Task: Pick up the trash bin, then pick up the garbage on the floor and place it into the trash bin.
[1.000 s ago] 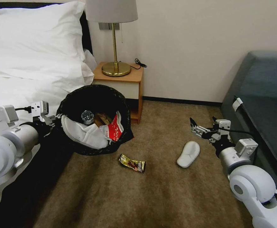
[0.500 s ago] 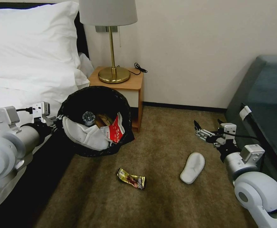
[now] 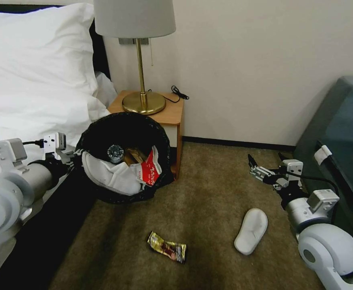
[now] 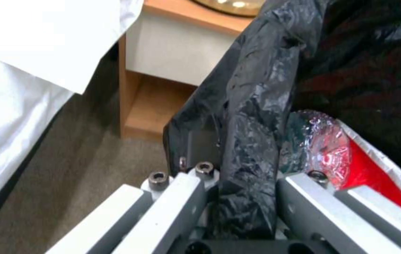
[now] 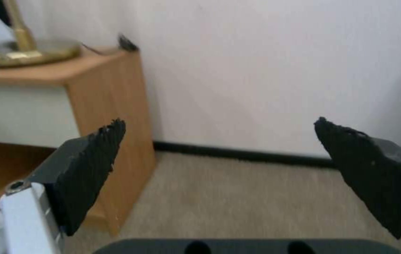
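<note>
Head view: left gripper [image 3: 76, 154] clamps trash bin [image 3: 116, 129] rim, mouth tilted toward camera; right gripper [image 3: 265, 165] wide open, empty, centre-right.

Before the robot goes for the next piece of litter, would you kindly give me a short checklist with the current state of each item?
1. Left claw shut on the trash bin rim: ok.
2. Bin mouth open, with room above the litter inside: ok.
3. Right claw open and empty: ok.
4. White slipper lies free on the carpet: ok.
5. Gold wrapper lies free on the carpet: ok.
6. Right claw lined up over a target: not ok, it hangs beyond the slipper.
</note>
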